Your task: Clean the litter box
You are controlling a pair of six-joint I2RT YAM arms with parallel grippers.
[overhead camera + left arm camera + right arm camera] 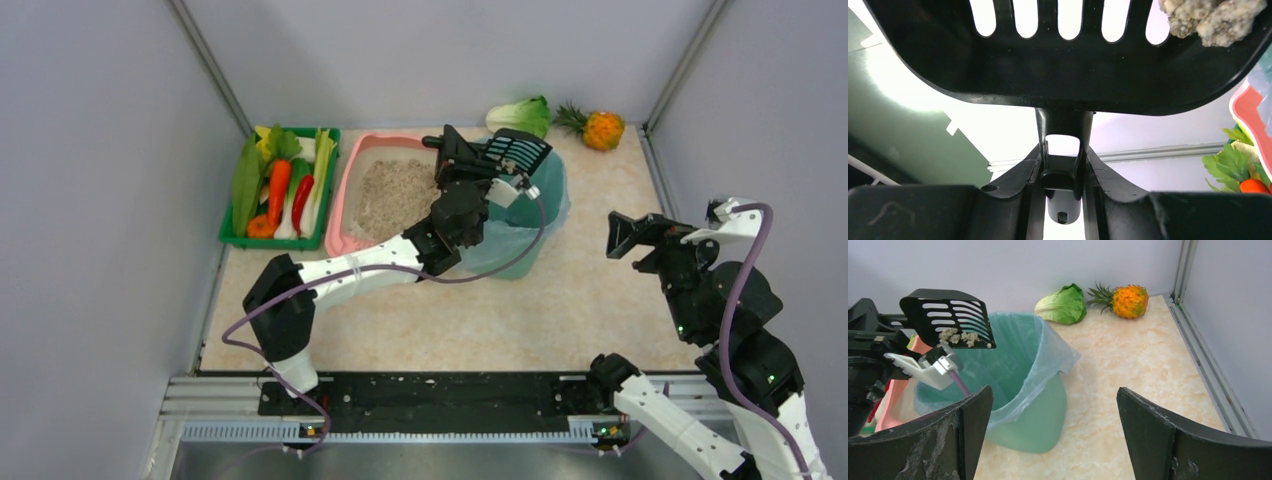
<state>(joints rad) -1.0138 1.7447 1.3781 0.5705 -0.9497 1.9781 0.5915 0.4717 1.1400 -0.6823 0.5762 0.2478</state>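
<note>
The pink litter box (349, 190) holds grey-beige litter (395, 195) at the back middle of the table. My left gripper (478, 160) is shut on the handle (1063, 150) of a black slotted scoop (517, 152). It holds the scoop tilted over the teal bag-lined bin (520, 228), just right of the box. Several litter clumps (1213, 20) lie on the scoop's lower edge. The right wrist view shows the scoop (948, 314), the clumps (960, 336) and the bin (1018, 390). My right gripper (628, 238) is open and empty, well right of the bin.
A green crate (228, 235) of vegetables stands left of the litter box. A cabbage (520, 115) and a pineapple (600, 128) lie by the back wall. Grey walls close in the table on the left, right and back.
</note>
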